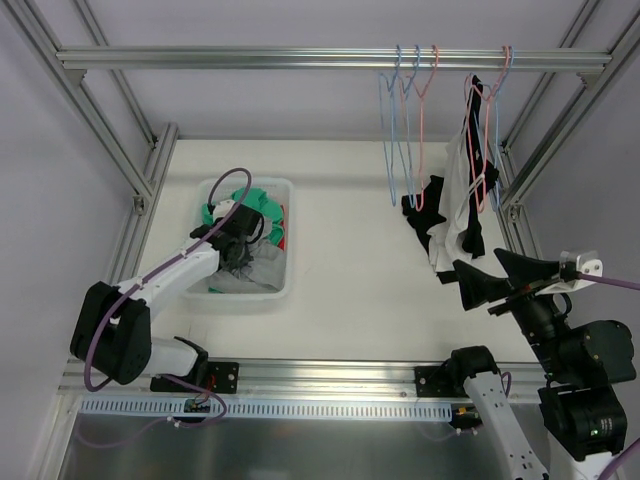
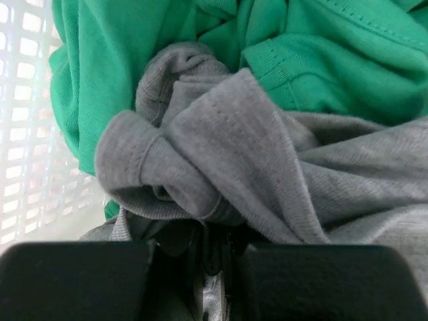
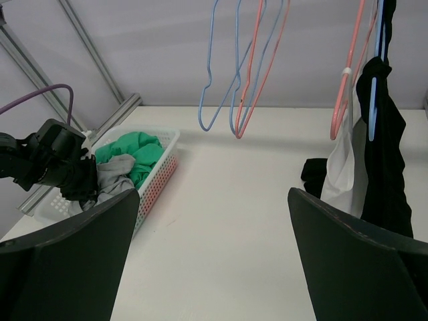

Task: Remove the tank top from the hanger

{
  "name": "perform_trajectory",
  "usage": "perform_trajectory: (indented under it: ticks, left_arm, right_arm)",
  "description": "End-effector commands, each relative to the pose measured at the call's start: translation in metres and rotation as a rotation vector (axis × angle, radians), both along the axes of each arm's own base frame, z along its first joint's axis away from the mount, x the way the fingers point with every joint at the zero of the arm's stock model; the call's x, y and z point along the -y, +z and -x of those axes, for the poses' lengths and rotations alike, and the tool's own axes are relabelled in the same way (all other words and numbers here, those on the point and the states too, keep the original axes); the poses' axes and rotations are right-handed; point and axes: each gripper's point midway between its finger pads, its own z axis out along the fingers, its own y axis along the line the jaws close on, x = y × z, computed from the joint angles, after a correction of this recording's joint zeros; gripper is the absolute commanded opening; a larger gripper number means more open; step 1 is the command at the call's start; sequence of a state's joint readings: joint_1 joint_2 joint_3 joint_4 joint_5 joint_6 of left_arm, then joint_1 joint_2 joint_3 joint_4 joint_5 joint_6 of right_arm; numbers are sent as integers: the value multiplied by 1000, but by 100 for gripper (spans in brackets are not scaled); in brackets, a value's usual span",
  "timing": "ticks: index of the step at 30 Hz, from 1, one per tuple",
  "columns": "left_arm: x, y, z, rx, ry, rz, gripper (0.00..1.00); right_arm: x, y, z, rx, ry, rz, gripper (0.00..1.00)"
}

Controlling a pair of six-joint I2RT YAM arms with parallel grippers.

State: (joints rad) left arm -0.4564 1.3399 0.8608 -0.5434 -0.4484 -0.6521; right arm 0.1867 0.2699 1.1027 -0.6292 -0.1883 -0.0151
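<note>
A black tank top (image 1: 480, 135) and a white one (image 1: 455, 195) hang from pink and blue hangers (image 1: 492, 110) on the rail at the right; they also show in the right wrist view, black (image 3: 382, 154) and white (image 3: 340, 175). Their lower ends rest on the table. My right gripper (image 1: 497, 272) is open and empty, in front of and below the hanging clothes; in its own view (image 3: 214, 267) the jaws stand wide apart. My left gripper (image 1: 240, 245) is down in the white basket (image 1: 213, 298), shut on a grey garment (image 2: 234, 147) in its own view (image 2: 217, 251).
Three empty blue and pink hangers (image 1: 408, 120) hang left of the clothed ones. The basket holds a green garment (image 2: 334, 53) and a bit of red cloth (image 1: 283, 235). Aluminium frame posts (image 1: 150, 165) stand at both table sides.
</note>
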Motion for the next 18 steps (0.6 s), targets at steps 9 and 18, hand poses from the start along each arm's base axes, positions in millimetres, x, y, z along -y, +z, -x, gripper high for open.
perform_trajectory:
  ticks: [9, 18]
  left_arm:
    - [8, 58, -4, 160, -39, 110, 39]
    - [4, 149, -8, 336, -87, 132, 77]
  right_arm:
    - [-5, 12, 5, 54, 34, -17, 99]
    - [-12, -1, -6, -1, 65, 10, 100]
